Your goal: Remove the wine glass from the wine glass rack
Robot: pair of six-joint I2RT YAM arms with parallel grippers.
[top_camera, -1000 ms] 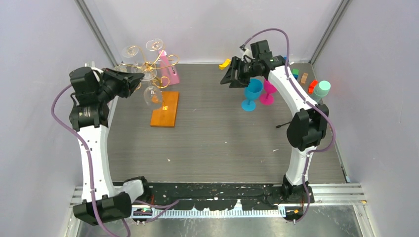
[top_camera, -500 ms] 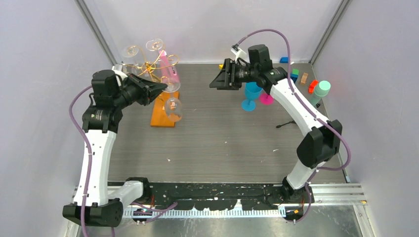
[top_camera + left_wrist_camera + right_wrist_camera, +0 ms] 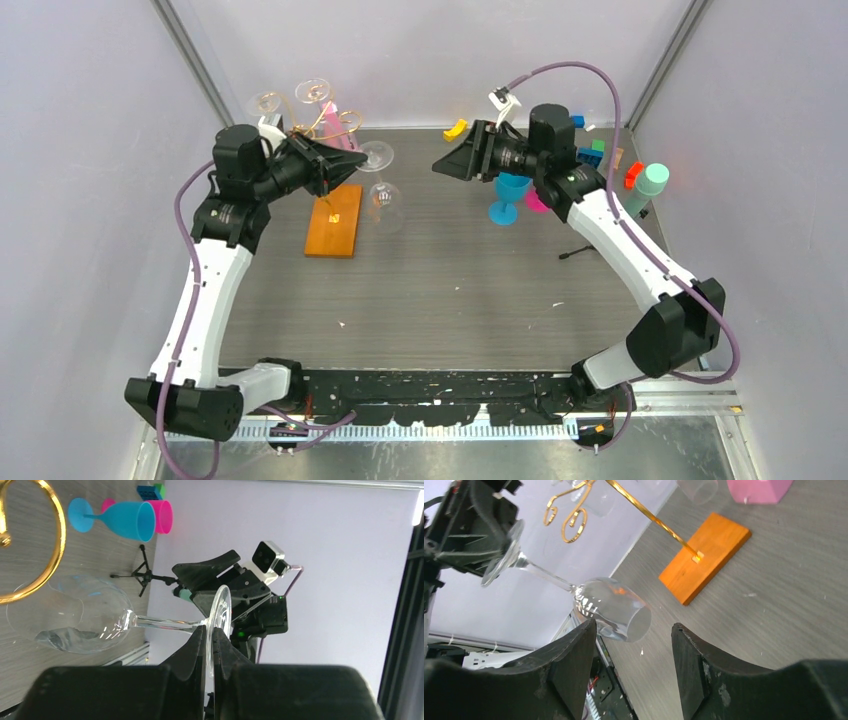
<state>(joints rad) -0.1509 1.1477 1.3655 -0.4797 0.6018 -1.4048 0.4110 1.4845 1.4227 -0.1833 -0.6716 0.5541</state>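
The wine glass rack (image 3: 322, 124) is a tree of gold wire on an orange wooden base (image 3: 334, 222), also seen in the right wrist view (image 3: 705, 557). My left gripper (image 3: 342, 170) is shut on the foot of a clear wine glass (image 3: 384, 205), held in the air right of the rack and free of its arms. In the left wrist view the fingers (image 3: 210, 632) pinch the foot disc, and the bowl (image 3: 75, 615) points left. My right gripper (image 3: 452, 160) is open and empty, facing the glass (image 3: 611, 607) from the right, apart from it.
Three more clear glasses (image 3: 266, 103) (image 3: 313, 92) hang on the rack. A pink object (image 3: 346, 150) stands behind it. A blue goblet (image 3: 511, 190) and a pink goblet (image 3: 541, 196) stand under the right arm. A small black tripod (image 3: 580, 250), a mint cylinder (image 3: 652, 180) and small blocks lie at right.
My left gripper has carried the wine glass to the right, off the rack's arms. My right arm has risen and turned its open gripper toward the glass.
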